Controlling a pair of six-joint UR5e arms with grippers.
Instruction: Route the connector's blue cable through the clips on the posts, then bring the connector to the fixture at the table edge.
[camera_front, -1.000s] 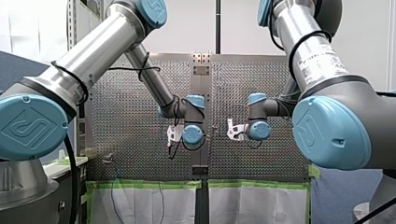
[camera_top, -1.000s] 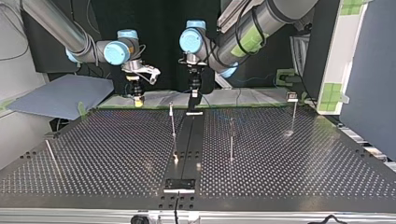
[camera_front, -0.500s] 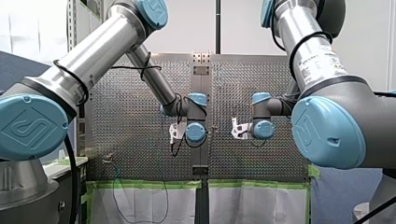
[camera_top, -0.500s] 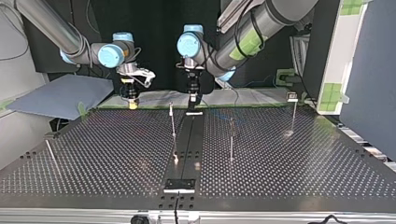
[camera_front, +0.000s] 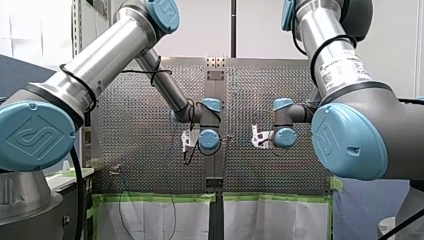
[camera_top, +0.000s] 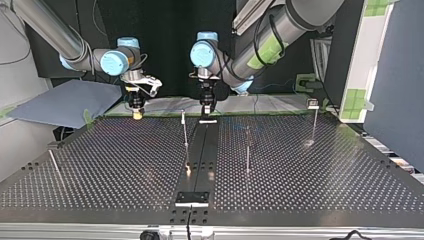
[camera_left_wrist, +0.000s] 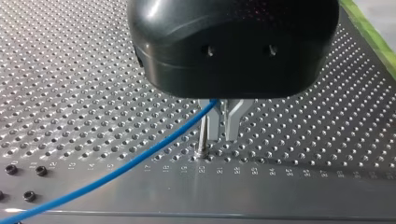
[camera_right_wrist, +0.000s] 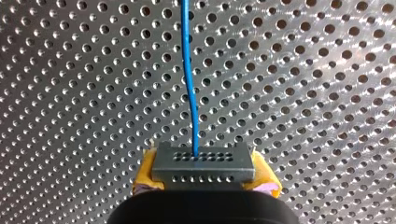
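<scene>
One camera sits high behind and between the arms (camera_front: 100, 70), looking along their reach over the perforated desk (camera_front: 150, 125). Another faces them from across the desk, looking down on its surface; both take in the desk. Each wrist camera peers along its own jaws, close above the holes. Both catch the blue cable (camera_right_wrist: 187, 56), and the right one sits tight on the connector (camera_right_wrist: 203, 168).

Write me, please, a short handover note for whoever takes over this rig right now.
Right gripper: shut on the connector, blue cable running out of it.
Left gripper: shut on that cable beside a post.
Done: both grasps.
To do: no cable shows in the clips yet; route it through them, then carry the connector to the fixture.
</scene>
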